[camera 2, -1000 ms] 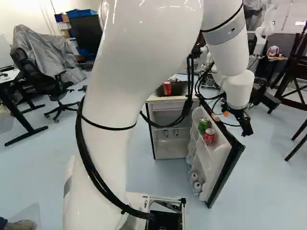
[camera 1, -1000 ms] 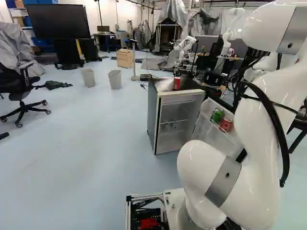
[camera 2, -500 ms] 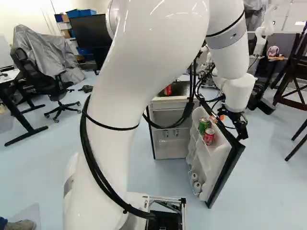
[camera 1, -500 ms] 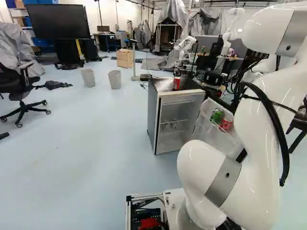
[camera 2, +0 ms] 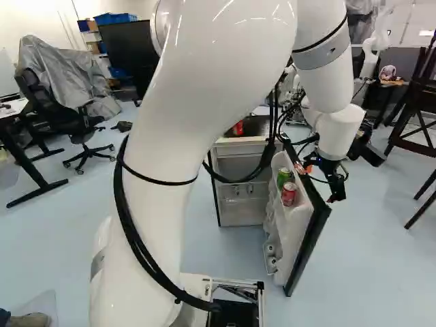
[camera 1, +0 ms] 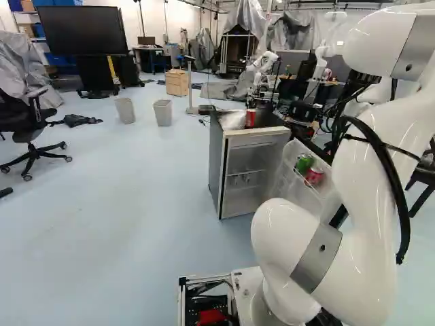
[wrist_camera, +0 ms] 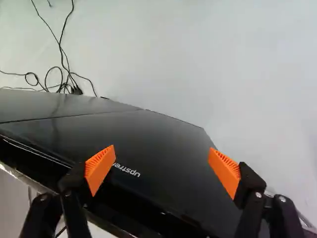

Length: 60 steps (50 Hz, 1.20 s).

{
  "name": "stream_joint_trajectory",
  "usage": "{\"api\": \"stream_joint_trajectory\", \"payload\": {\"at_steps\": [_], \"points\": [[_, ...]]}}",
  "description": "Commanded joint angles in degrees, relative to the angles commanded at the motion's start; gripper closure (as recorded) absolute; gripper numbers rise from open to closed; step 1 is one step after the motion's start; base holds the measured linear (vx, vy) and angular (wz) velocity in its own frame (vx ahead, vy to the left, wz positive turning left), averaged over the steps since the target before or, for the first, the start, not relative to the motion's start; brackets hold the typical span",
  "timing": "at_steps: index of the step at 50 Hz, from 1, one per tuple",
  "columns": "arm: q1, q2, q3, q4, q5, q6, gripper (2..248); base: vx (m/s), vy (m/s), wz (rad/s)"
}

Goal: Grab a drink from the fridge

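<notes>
1. My gripper (wrist_camera: 161, 148) stands wide, its orange pads (wrist_camera: 99, 168) far apart with nothing held between them.
2. Just ahead of and under it is the black outer face of the fridge door (wrist_camera: 163, 139); whether I touch it, I cannot tell.
3. The drinks are on the door's other side: a green can (camera 2: 284, 178) and a red can (camera 2: 289, 194) stand side by side in its upper shelf. If I press on this outer face, the door could swing towards the fridge (camera 1: 215, 163), jolting both cans.
4. I judge the push still ahead of me: swing the door towards the fridge from its outer side. Pushing off-centre could catch a finger on the door's edge; pushing too hard could knock one can into its neighbour.
5. Farther off, another red can (camera 1: 250, 119) stands on top of the fridge; my arm swinging low across there could topple it.
</notes>
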Motion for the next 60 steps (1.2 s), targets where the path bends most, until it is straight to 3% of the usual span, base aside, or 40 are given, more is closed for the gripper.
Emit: {"api": "stream_joint_trajectory", "payload": {"at_steps": [12, 32, 60], "points": [[0.0, 0.0, 0.0, 0.0, -4.1, 0.0, 3, 0.000, 0.000, 0.000], [-0.1, 0.4, 0.5, -0.3, -4.5, 0.0, 3, 0.000, 0.000, 0.000], [-0.5, 5.2, 7.4, -7.7, -2.1, 0.0, 3, 0.000, 0.000, 0.000]]}}
